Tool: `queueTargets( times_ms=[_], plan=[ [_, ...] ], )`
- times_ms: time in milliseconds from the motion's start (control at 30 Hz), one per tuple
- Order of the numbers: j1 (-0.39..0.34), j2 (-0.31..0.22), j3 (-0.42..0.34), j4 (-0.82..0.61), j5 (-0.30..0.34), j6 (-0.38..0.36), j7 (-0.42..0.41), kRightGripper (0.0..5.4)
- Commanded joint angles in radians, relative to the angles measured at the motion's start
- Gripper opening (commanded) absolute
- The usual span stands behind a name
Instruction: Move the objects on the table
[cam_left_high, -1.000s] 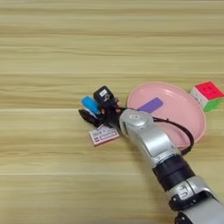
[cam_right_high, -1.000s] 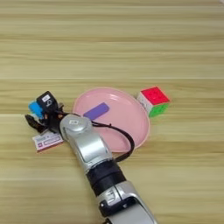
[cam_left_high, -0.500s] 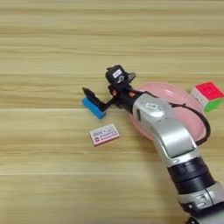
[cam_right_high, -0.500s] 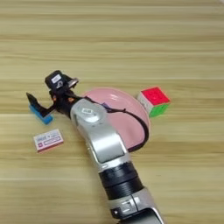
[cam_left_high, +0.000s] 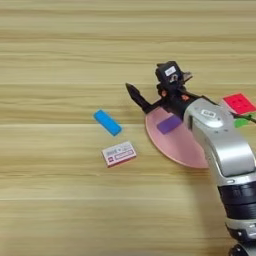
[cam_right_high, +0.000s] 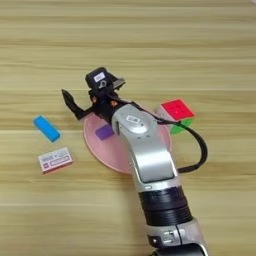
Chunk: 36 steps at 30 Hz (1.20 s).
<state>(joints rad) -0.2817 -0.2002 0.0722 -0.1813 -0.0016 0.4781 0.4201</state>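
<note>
The blue bar (cam_left_high: 107, 122) lies flat on the wooden bench (cam_left_high: 60, 60), set at a slant, well to the left of the pink plate (cam_left_high: 175, 145) and apart from everything else. Just below and to its right sits the white-and-red printed box (cam_left_high: 119, 153), near the bar but not touching it. The purple bar (cam_left_high: 169, 124) rests on the left part of the plate. The right claw (cam_right_high: 92, 100) is over the plate's upper left edge, with one black finger (cam_left_high: 137, 97) pointing out to the left past the rim; it is released, its fingers spread and nothing between them. The silver forearm (cam_right_high: 145, 150) crosses the plate from below. The multicoloured puzzle cube (cam_right_high: 176, 114) stands just beside the plate's right rim
</note>
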Motion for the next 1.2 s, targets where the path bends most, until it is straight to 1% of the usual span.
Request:
queueTargets(
  times_ms=[33,100,267,300,400,533,667,967,1133,1200],
  plan=[
    [-0.034,-0.051,-0.06,-0.017,0.003,-0.042,-0.027,5.39],
    [-0.018,-0.072,-0.075,-0.001,-0.007,-0.052,-0.033,5.39],
    [0.002,-0.097,-0.089,0.036,-0.016,-0.077,-0.044,5.39],
    [0.006,-0.107,-0.091,0.045,-0.028,-0.086,-0.051,5.39],
    [0.019,-0.136,-0.086,0.08,-0.06,-0.11,-0.059,5.39],
    [0.027,-0.152,-0.068,0.132,-0.084,-0.136,-0.061,5.39],
    [0.029,-0.157,-0.039,0.191,-0.119,-0.168,-0.064,5.39],
    [0.011,-0.15,-0.001,0.244,-0.147,-0.198,-0.054,5.39],
    [0.006,-0.153,0.019,0.263,-0.164,-0.209,-0.049,5.39],
    [0.011,-0.162,0.028,0.252,-0.174,-0.21,-0.042,5.39]
  ],
)
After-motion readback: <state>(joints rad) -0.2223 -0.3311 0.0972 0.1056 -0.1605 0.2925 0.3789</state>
